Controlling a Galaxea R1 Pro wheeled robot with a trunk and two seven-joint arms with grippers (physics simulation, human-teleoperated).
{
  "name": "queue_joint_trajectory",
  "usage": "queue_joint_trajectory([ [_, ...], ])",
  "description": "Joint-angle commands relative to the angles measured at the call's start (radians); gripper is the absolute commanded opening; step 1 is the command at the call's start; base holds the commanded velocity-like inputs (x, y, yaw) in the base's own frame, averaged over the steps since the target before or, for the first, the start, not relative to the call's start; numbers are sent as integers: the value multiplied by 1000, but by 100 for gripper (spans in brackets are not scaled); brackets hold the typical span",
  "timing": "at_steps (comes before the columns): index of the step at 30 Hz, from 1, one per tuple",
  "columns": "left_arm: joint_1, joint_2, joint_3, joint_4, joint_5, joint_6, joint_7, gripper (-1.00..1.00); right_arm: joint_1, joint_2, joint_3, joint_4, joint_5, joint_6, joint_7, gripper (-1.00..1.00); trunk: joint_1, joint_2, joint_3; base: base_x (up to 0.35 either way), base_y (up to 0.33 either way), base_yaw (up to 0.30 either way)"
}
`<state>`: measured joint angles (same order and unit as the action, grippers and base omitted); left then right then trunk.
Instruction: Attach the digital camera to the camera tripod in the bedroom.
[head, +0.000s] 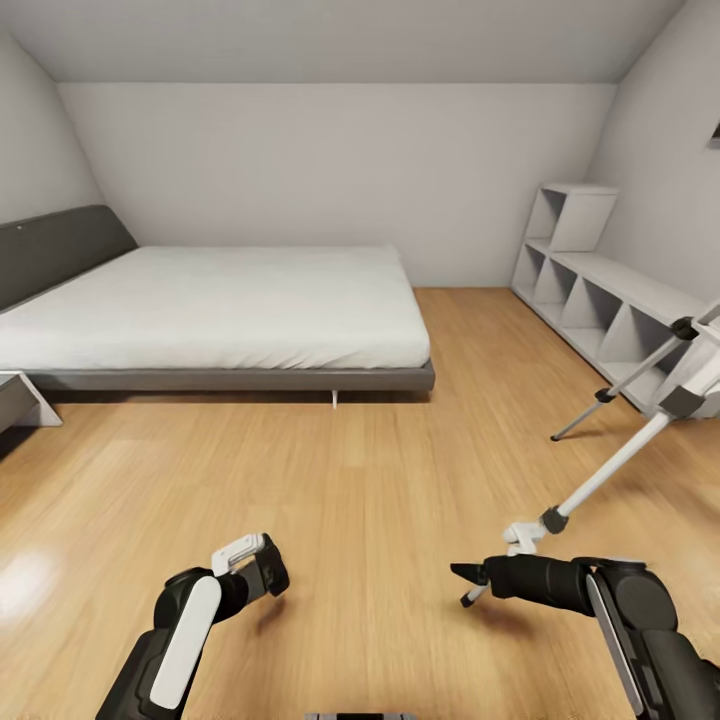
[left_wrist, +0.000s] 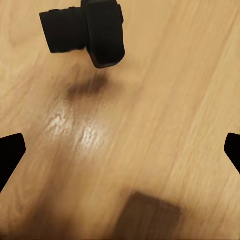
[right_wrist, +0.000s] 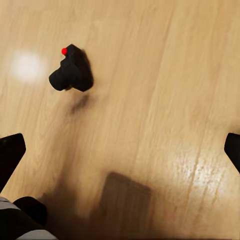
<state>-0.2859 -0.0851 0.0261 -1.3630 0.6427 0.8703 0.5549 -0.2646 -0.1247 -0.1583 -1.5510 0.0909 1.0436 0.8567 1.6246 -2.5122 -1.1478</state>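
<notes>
On wood floor, unlabelled digital camera (right_wrist: 72, 70) near camera tripod (head: 640, 420)

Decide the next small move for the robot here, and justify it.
Probably shift the left gripper toward the digital camera: its fingers are open and empty, and the camera sits off their line, looming larger there than in the right wrist view.

White walls, wood floor (head: 330, 470) — bed (head: 220, 300), white shelving (head: 600, 290).
</notes>
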Motion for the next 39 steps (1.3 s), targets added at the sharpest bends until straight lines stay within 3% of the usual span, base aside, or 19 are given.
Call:
queue_joint_trajectory([
  [1,-1,-1,2,-2,11,3,9,100,-1,0,3,-1,10,4,9,100,0,-1,-5,0,0,0],
  [39,0,-2,2,-7,10,0,11,100,-1,5,18,0,10,4,10,100,17,-10,-152,0,0,0],
])
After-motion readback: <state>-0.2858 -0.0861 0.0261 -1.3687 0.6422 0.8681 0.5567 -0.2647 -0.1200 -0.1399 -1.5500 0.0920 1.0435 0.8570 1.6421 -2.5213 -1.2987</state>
